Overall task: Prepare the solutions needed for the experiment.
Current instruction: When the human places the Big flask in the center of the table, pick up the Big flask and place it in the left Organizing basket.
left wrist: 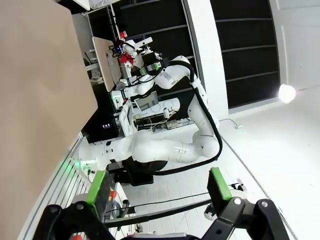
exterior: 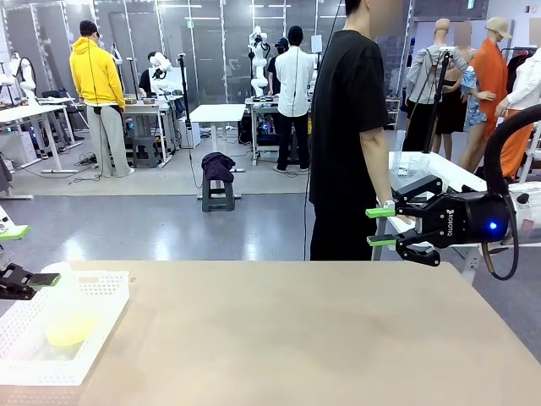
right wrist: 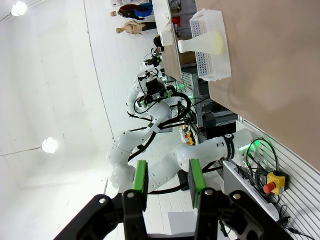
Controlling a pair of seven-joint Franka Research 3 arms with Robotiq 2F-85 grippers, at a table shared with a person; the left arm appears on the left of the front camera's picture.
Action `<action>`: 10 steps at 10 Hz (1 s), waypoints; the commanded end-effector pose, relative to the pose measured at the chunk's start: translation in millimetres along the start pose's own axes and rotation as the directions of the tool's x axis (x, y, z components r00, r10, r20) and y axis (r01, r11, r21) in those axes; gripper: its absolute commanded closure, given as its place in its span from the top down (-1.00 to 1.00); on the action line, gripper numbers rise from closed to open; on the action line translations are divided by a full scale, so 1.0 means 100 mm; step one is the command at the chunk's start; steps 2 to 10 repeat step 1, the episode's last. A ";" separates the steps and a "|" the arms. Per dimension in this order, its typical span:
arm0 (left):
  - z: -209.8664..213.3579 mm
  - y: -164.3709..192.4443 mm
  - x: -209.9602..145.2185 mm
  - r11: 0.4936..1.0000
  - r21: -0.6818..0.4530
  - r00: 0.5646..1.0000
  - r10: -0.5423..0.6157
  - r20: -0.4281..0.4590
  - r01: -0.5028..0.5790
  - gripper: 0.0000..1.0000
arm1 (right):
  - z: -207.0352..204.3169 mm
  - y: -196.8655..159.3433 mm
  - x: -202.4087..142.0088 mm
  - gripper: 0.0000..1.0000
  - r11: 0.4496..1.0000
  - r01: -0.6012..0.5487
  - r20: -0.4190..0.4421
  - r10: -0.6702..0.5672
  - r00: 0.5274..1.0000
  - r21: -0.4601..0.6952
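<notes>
Tan table (exterior: 296, 330), white basket (exterior: 93, 326) at its left end with a flask inside holding yellow-green solution (exterior: 68, 326). Left gripper (exterior: 21, 254) spread wide, empty, just left of the flask. Right gripper (exterior: 380, 227) part-closed on nothing, fingers pointing toward the person (exterior: 347, 135), well apart from the basket.

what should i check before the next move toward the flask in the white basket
1. Left claw open with nothing between its pads: ok.
2. Right claw part closed, nothing between its pads, raised at the table's right: ok.
3. Flask sits in the white basket, holding a shallow pale yellow-green liquid: ok.
4. Flask upright or leaning: cannot tell.
5. Person stands beyond the far edge, hands off the table: ok.
</notes>
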State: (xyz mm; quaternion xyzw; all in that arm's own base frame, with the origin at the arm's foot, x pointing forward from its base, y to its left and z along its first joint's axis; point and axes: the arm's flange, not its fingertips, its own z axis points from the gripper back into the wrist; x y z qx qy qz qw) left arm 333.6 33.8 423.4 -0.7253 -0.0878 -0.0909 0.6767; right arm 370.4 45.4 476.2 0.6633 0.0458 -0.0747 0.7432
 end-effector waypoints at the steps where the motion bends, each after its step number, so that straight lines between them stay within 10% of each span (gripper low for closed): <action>1: 0.00 0.00 -0.02 1.000 -0.008 1.000 -0.018 -0.014 0.018 1.00 | 0.00 0.02 -0.01 -0.14 1.000 -0.002 -0.002 0.002 1.000 0.015; 10: 0.00 0.00 -0.02 1.000 -0.008 1.000 -0.018 -0.014 0.018 1.00 | 0.00 0.02 -0.01 -0.14 1.000 -0.002 -0.002 0.002 1.000 0.015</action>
